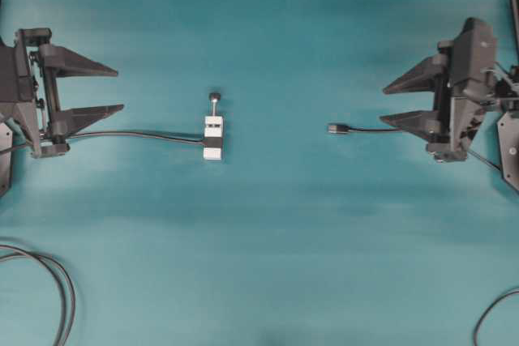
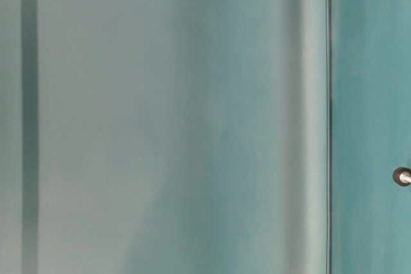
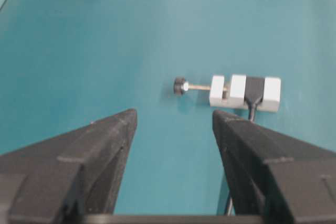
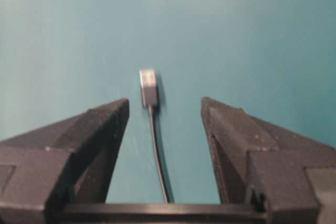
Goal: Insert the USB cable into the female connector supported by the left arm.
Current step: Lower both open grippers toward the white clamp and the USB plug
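Teal table, looped black cables aside; left hand, right hand both apart, empty.

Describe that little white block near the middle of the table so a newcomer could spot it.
On the teal table, look a little left of centre, in front of the left pincer. There lies the female connector, a small white block with a black band. Only it has a thin rod ending in a dark round knob.

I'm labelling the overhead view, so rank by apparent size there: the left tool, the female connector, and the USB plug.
1. left tool, clearly largest
2. female connector
3. USB plug, smallest
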Motion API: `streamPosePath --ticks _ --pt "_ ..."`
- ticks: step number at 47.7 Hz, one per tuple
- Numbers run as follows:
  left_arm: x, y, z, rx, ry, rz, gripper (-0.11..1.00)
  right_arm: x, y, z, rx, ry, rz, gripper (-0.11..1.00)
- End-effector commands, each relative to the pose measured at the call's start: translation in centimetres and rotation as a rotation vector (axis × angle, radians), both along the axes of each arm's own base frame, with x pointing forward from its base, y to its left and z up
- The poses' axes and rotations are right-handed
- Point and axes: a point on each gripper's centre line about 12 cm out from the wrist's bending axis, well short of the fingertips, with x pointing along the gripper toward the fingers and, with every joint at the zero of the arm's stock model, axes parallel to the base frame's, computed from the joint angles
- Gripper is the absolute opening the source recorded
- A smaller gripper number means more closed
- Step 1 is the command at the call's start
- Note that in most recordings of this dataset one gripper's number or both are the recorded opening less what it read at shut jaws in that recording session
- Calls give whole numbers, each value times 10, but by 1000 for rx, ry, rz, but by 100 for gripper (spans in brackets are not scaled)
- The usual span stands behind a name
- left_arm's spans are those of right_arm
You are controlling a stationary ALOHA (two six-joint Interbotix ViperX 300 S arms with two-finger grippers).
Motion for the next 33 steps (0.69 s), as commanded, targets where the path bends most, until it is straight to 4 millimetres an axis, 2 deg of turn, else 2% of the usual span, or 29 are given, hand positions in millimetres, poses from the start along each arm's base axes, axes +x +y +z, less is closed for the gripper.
streamPosePath --ticks 1,8,16,24,33 --pt "3 1 -4 3 20 0 71 11 -2 -3 0 11 2 62" --pt "9 3 -21 -26 122 2 71 30 -6 -20 11 84 5 62" --pt "22 6 -32 -37 171 4 71 44 -9 -33 16 131 10 62" --pt "32 8 -37 -36 173 5 75 47 -9 -40 16 122 13 62" --pt "32 9 -38 -30 143 9 78 47 -8 -40 3 59 21 62"
